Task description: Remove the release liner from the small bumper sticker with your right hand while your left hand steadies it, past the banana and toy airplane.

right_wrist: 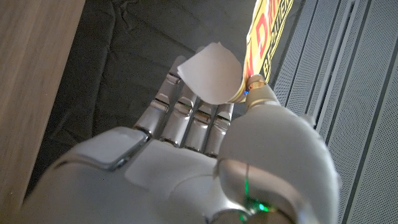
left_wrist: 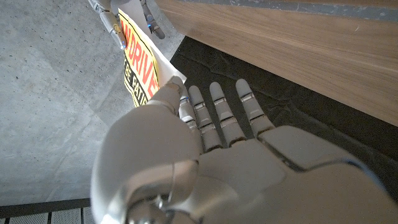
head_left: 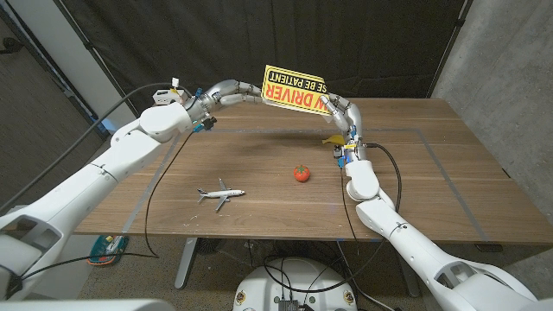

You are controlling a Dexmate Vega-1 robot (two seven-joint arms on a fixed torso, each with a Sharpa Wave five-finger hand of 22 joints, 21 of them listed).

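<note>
While the thumb tip (right_wrist: 258,86) of the right hand (right_wrist: 205,155) presses a curled white flap of release liner (right_wrist: 210,76) against its fingers, the yellow bumper sticker (head_left: 295,91) hangs in the air above the far part of the wooden table (head_left: 432,173), held between both hands. The left hand (left_wrist: 205,162) pinches the sticker's other edge between thumb and fingers, its remaining fingers stretched out straight and spread apart. In the head view the right hand (head_left: 339,110) meets the sticker's right end and the left hand (head_left: 233,89) its left end, both arms arched up from the table.

Below them on the table lie a banana (head_left: 331,139), near the right forearm, a small red tomato-like fruit (head_left: 301,174) toward the middle, and a white toy airplane (head_left: 220,194) closer to the near edge, each well apart from the sticker.
</note>
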